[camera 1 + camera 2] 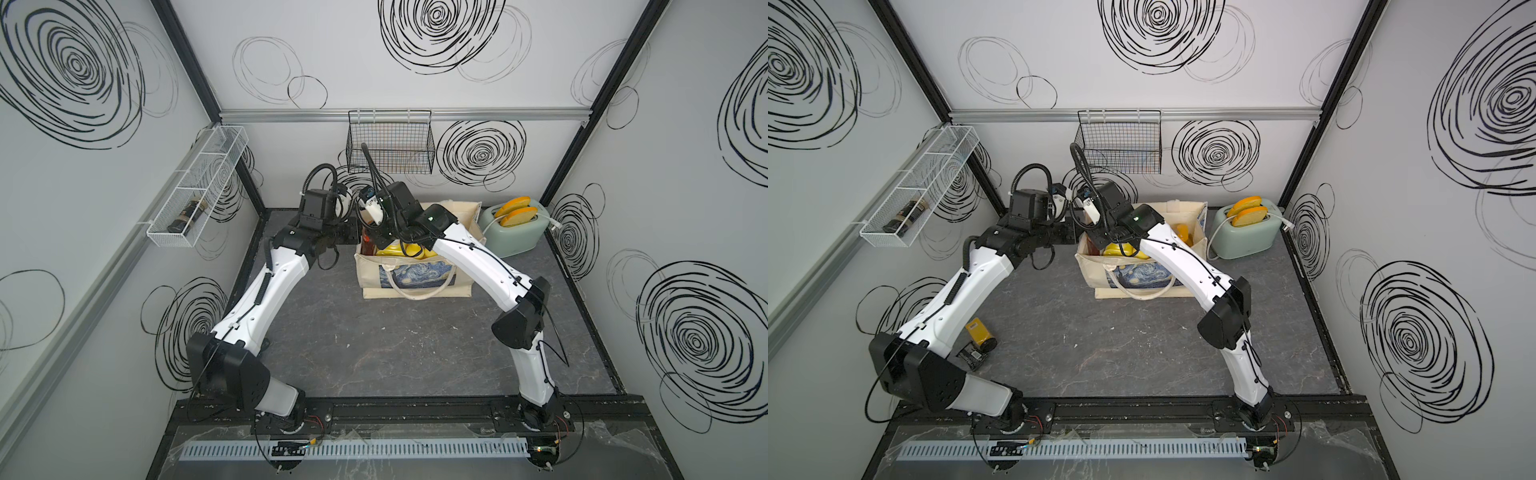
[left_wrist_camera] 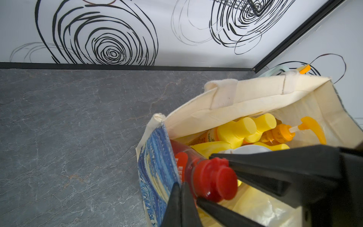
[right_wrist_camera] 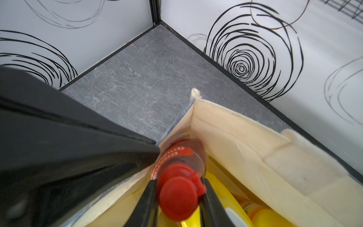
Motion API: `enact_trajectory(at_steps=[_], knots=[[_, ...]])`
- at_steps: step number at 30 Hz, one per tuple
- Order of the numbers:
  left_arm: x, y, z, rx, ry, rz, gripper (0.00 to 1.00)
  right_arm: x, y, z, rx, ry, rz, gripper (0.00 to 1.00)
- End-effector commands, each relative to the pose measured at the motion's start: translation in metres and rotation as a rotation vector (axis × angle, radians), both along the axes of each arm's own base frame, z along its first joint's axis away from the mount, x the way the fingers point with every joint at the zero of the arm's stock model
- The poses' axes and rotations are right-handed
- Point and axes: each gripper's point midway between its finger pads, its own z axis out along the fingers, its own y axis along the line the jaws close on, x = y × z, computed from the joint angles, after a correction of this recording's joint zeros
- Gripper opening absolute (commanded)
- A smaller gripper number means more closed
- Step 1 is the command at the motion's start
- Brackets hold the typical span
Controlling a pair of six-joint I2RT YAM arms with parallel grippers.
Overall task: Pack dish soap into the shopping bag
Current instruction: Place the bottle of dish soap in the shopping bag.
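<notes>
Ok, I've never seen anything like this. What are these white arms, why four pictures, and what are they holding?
Two robot arms share a grey table. Two pictures look down from overhead; the other two come from a camera on each wrist. On the table stand a shopping bag and a mint toaster. The left claw pinches the bag's rim; the right claw grips a red bottle by its cap, in the bag's corner beside yellow bottles.

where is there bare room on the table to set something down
The grey table is bare across the middle, in front of the shopping bag, and at the back left corner. Crowded: the bag's inside, full of bottles, and the toaster beside it.
</notes>
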Motion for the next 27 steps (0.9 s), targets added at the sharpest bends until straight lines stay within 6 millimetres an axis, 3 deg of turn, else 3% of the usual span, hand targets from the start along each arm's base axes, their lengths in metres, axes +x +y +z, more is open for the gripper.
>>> enact_trajectory(at_steps=[1, 18, 27], knots=[[0.005, -0.008, 0.054, -0.083, -0.177, -0.033, 0.00, 0.007, -0.004, 0.008, 0.004, -0.029, -0.008, 0.00], [0.004, -0.006, 0.046, -0.071, -0.165, -0.030, 0.00, 0.010, -0.001, -0.039, -0.027, 0.024, -0.012, 0.00], [0.002, -0.002, 0.035, -0.061, -0.148, -0.018, 0.00, 0.011, 0.002, -0.039, -0.013, 0.024, -0.006, 0.00]])
